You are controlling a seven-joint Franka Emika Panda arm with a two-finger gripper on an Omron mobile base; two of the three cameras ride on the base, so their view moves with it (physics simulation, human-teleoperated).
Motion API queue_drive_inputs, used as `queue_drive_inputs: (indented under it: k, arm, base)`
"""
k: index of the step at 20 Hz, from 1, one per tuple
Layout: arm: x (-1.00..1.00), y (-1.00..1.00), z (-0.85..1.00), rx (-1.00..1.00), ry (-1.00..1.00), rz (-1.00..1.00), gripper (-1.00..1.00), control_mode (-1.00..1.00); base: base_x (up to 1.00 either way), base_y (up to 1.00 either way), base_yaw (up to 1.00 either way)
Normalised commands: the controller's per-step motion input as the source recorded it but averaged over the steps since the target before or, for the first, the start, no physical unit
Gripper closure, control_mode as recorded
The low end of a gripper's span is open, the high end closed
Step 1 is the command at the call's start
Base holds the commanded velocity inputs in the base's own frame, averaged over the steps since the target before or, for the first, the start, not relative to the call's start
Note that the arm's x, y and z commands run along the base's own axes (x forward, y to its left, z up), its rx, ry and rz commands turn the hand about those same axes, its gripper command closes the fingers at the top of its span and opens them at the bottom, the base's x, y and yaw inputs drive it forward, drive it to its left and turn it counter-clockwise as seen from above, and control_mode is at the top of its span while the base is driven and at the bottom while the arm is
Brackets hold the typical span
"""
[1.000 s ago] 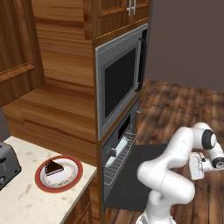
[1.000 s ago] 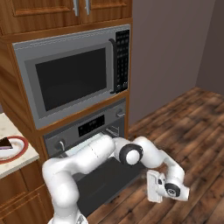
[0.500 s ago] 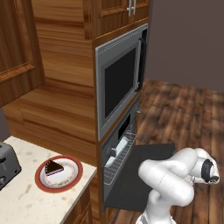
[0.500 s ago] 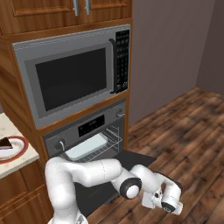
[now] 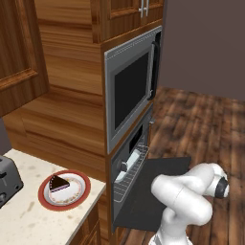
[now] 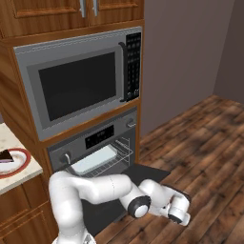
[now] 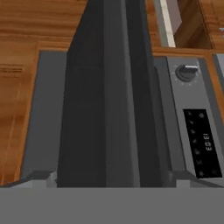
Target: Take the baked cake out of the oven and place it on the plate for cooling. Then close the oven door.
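Note:
The baked cake (image 5: pixel 59 183), a dark wedge, lies on the red-rimmed plate (image 5: pixel 80 192) on the counter left of the oven (image 5: pixel 125 165); both also show at the left edge of the right base view, cake (image 6: pixel 5 156) on plate (image 6: pixel 19 164). The oven door (image 6: pixel 147 174) hangs open, flat and level. My arm is folded low in front of it, wrist (image 6: pixel 177 213) just off the door's outer edge. In the hand view my gripper (image 7: pixel 111 178) is open, its fingertips (image 7: pixel 41 177) wide apart, looking along the dark door (image 7: pixel 105 96) toward the oven's knob (image 7: pixel 187 72) and display (image 7: pixel 202 142).
A grey microwave (image 6: pixel 81 83) sits above the oven. Inside the oven a pale tray (image 6: pixel 97 159) rests on the wire rack. A toaster (image 5: pixel 7 179) stands left of the plate. Open wood floor (image 6: pixel 209 143) lies to the right.
The arm has folded down and the hand has dropped lower, to the level of the open door's outer edge. The cake, plate and door have not moved.

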Motion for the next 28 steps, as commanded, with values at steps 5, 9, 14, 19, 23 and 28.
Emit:
queue_drive_inputs:
  k: [5, 9, 14, 19, 23, 28]
  arm:
    - [0.02, 0.46, -0.47, 0.08, -0.15, 0.00, -1.00, -1.00]
    - [0.24, 0.61, -0.03, 0.14, -0.08, 0.00, -1.00, -1.00]
    - [0.27, 1.00, 0.19, 0.13, -0.02, 0.00, -1.00, -1.00]
    - [0.06, 1.00, 0.36, 0.07, -0.03, 0.00, -1.00, -1.00]
    - [0.00, 1.00, 0.34, 0.00, -0.11, 0.00, -1.00, -1.00]
    - [0.00, 1.00, 0.17, -0.04, -0.19, -0.07, -1.00, -1.00]
  base:
    - [0.00, 0.00, 0.00]
    - [0.00, 0.00, 0.00]
    - [0.00, 0.00, 0.00]
    - [0.00, 0.00, 0.00]
    - [0.00, 0.00, 0.00]
    - [0.00, 0.00, 0.00]
